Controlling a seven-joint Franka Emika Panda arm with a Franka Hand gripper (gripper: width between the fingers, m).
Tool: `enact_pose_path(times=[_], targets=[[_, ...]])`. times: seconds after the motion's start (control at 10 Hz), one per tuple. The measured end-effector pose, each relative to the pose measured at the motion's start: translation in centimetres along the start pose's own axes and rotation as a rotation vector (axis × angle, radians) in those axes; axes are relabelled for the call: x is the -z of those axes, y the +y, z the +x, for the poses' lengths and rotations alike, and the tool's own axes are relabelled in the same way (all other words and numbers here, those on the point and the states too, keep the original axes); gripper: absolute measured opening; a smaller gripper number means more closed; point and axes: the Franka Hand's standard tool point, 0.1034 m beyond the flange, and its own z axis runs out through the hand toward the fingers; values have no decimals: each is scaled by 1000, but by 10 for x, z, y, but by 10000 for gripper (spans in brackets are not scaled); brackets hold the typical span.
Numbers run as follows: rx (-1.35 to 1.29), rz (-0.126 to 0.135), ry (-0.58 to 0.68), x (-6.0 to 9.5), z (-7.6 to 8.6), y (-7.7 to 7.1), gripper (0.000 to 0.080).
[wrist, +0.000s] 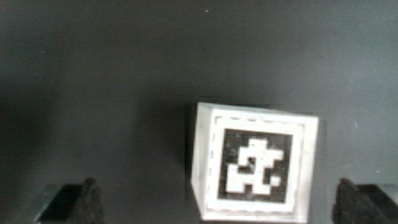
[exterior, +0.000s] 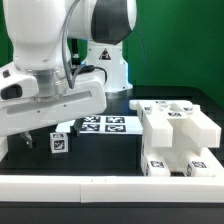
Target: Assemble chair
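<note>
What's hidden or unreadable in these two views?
- Wrist view: only the tips of the end effector show; the frame edge cuts off the rest.
- Wrist view: the tag pattern on the small tagged block is blurred.
- Exterior view: the end effector hides one end of the marker board.
- Exterior view: the tags on the chair parts are too small to read, and it is unclear whether the parts are joined.
</note>
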Motion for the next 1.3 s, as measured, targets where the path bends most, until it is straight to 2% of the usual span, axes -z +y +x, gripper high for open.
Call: enact_pose_path(times=[0.1,0.3,0.4,0.5,0.6,0.7,0.8,0.9,1.0,1.1,1.2,1.3], targets=[[-47,5,18,-4,-2,-1,649],[-70,-2,44,-19,-13,-3,649],[-45,-18,62,-18,-11,1,649],[-48,-18,62,-18,-11,1,649],[-48,-17,61,-18,-11,1,519],[-48,-17,61,-18,-12,1,519],[-61,-16,62,-18,-11,1,368],[-75,-16,63,-18,-11,1,274],[-111,-27,86,-18,-10,3,274],[-256,-36,142,-18,-13,5,274],[-459,-9,187,-19,-19,5,274],[-649,37,221,-20,-23,6,274]])
